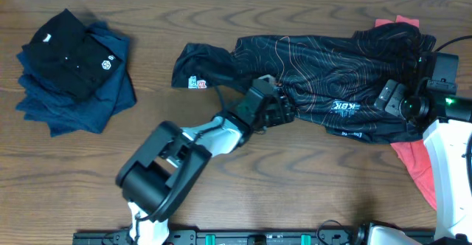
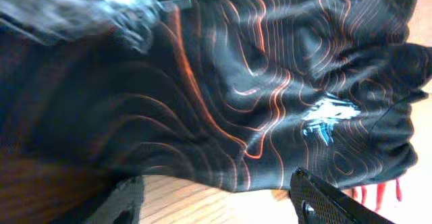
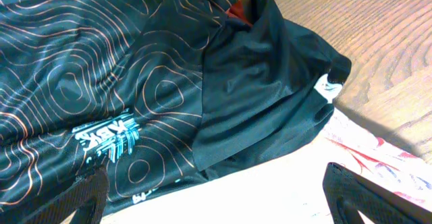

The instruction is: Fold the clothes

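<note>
Black jersey (image 1: 324, 75) spread rumpled on desk (image 1: 221, 9), left gripper (image 2: 223, 200) open at its middle, right gripper (image 3: 216, 183) open over its edge

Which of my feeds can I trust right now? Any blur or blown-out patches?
Overhead: evenly lit and sharp except for the blurred left arm, the jersey clear against the table. Left wrist: upper left corner smeared with blur, print sharper toward the right, table below washed pale. Right wrist: fabric crisp, but the table at the bottom is blown out to white.

The jersey (image 1: 324, 75) is smooth, sheeny cloth; the table (image 1: 295, 186) matt, grained wood.
</note>
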